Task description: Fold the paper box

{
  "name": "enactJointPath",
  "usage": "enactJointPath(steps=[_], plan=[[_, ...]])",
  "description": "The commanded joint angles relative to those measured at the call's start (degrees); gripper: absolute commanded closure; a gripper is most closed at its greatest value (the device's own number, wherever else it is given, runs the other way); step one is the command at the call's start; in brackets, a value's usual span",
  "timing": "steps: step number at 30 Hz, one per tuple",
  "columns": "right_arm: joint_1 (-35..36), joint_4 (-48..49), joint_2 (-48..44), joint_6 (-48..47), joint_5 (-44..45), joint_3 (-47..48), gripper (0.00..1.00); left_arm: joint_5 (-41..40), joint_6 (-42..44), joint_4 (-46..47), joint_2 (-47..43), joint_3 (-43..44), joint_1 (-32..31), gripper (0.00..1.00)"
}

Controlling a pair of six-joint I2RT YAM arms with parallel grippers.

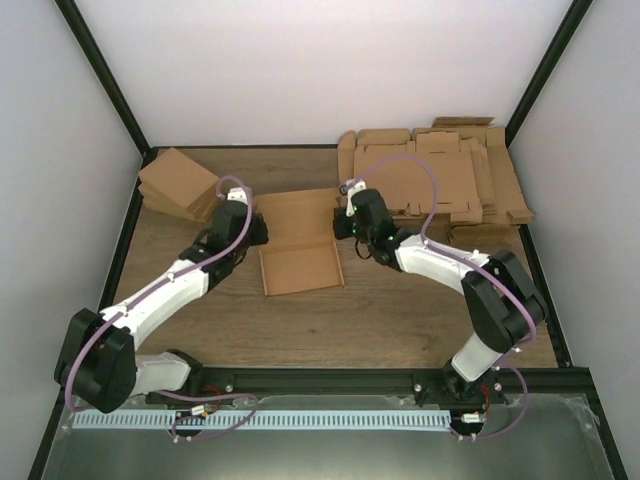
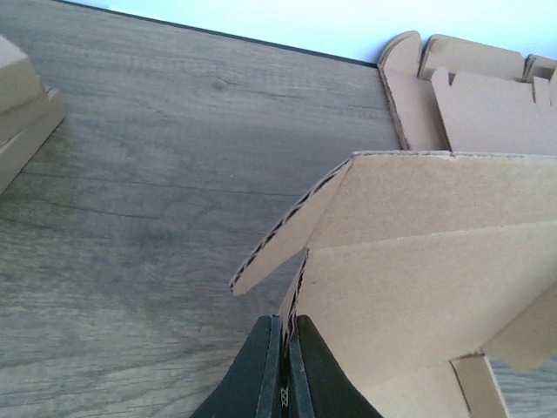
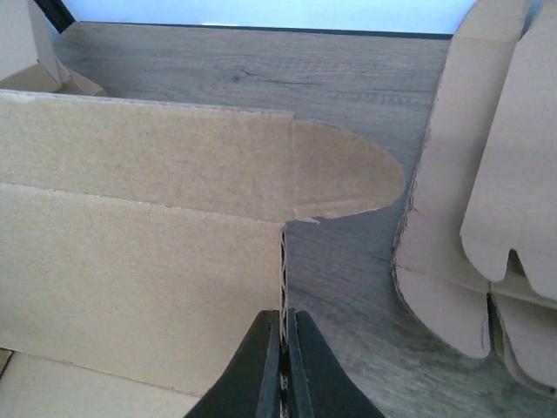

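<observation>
The paper box (image 1: 300, 265) lies in the middle of the top view, with its far panel (image 1: 298, 208) raised. Your left gripper (image 1: 258, 230) is clamped on the left edge of this panel, and your right gripper (image 1: 346, 226) on the right edge. Move both at the same speed, so that the crease bends straight and the rounded tabs (image 3: 348, 174) do not catch.
</observation>
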Motion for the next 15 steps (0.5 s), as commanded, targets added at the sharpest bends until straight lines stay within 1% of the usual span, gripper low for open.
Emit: enactJointPath(steps=[1,4,6,12,15], plan=[[5.4,16.5,-2.0,0.9,7.5,-5.7,0.99,0.4,-3.4,18.5,-2.1,-7.3,-1.5,0.96],[8.2,21.3,-2.4,1.1,11.9,-9.7,0.99,-0.2,-7.0,23.6,-3.4,-13.1,-2.2,0.96],[9.4,22.6,-3.0,2.4,13.4,-11.5,0.99,-1.2,-8.9,25.0,-4.0,-15.6,-2.7,0.96],[14.3,23.7,-5.0,3.6,18.6,-15.3,0.99,-2.7,-12.5,24.7,-5.9,-19.4,-5.2,0.96],[15.8,21.8,-5.1,5.6,19.0,-16.3,0.99,-2.6,-14.5,23.4,-6.7,-20.2,-6.4,0.96]])
